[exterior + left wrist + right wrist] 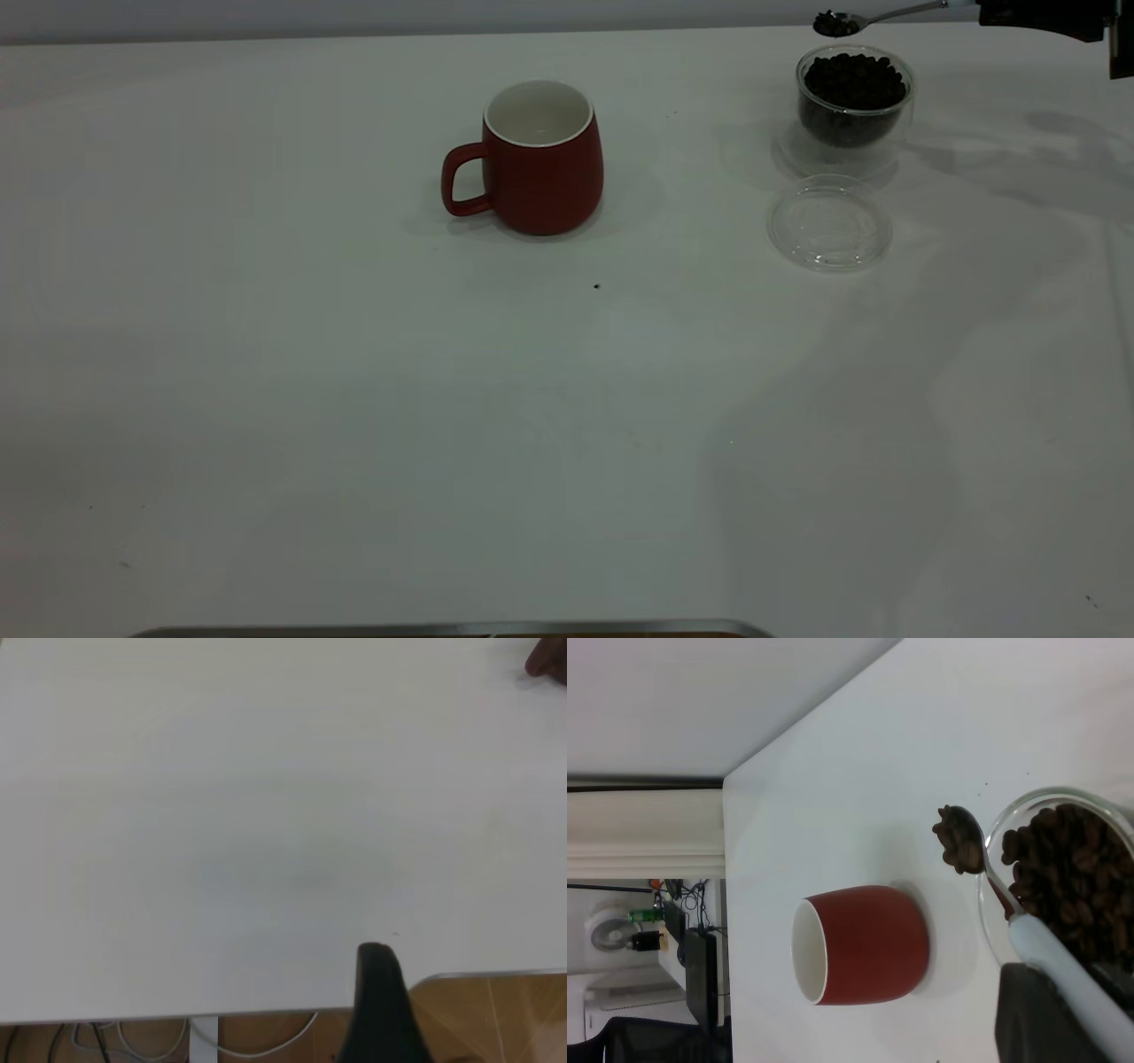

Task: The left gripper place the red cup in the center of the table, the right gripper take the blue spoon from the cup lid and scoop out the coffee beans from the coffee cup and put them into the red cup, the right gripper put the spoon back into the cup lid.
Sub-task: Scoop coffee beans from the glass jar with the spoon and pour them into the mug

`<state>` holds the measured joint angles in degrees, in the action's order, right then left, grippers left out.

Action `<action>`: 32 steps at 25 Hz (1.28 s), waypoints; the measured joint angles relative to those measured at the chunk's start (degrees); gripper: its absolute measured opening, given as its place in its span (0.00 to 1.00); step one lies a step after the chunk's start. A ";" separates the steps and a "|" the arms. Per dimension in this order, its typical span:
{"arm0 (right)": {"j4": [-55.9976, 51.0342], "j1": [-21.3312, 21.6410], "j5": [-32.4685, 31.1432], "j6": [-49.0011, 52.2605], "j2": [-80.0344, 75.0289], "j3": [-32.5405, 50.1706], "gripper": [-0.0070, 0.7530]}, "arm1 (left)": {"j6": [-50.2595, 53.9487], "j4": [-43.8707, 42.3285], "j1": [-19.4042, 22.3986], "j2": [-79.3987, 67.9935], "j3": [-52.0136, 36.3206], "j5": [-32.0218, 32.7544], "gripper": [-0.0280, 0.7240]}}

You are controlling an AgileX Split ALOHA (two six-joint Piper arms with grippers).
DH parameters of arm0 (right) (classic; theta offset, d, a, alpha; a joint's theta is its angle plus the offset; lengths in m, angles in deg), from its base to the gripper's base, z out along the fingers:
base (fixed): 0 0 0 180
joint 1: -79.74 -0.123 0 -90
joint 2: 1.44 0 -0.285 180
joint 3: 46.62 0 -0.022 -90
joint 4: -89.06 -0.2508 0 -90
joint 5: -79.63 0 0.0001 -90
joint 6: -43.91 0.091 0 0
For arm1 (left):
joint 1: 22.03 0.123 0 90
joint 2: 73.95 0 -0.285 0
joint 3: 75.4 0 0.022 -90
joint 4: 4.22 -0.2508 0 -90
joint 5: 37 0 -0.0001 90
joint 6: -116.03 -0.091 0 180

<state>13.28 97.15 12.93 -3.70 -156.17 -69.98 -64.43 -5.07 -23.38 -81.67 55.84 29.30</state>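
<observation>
Coffee beans (834,21) are riding in the blue spoon (864,19), right tool (1063,1014) clamping its handle above the coffee cup (853,99); red cup (539,158) is sitting mid-tabletop (354,399); left tool's state: cannot tell.

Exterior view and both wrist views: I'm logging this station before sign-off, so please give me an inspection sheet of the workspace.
Surface: plain white table, a few tiny dark specks.
Job's things: dark red ceramic mug upright near the centre, looks empty; small clear glass cup full of dark coffee beans; clear plastic lid lying flat beside the cup, nothing in it; metal spoon with pale blue handle carrying beans above the glass cup.
Clutter: nothing seen.
Grippers: right claw shut on the spoon handle; left claw at the table's edge, away from the mug.
Cables: white cables below the table edge.
Surroundings: shelving and equipment beyond the table.
</observation>
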 joint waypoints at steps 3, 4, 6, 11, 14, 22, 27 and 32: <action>-0.02 -0.67 0.00 0.00 0.83 0.00 0.15 | 0.00 0.00 0.00 0.00 0.00 0.00 0.82; -0.16 -0.87 0.00 0.00 1.11 0.00 0.15 | 0.00 0.00 0.00 0.00 0.00 0.00 0.82; -0.27 -1.64 0.00 0.00 1.42 0.00 0.15 | 0.00 0.00 0.00 0.00 0.00 0.00 0.82; -0.61 -4.61 0.00 0.05 1.48 0.00 0.15 | 0.00 0.00 0.00 0.00 0.00 0.00 0.82; -1.16 -7.24 0.00 0.05 1.48 0.00 0.15 | 0.00 0.00 0.00 0.00 0.00 0.00 0.82; -2.99 -13.69 0.00 0.22 1.48 0.00 0.15 | 0.00 0.00 0.00 0.00 0.00 0.00 0.82; -3.25 -17.48 0.00 0.22 1.48 0.00 0.15 | 0.06 0.00 0.00 0.00 0.00 0.00 0.82; -3.25 -21.01 0.00 0.22 1.48 0.00 0.15 | 0.06 0.00 0.00 0.00 0.00 0.00 0.82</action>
<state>10.03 76.14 12.93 -3.48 -154.69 -69.98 -64.37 -5.07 -23.38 -81.67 55.84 29.30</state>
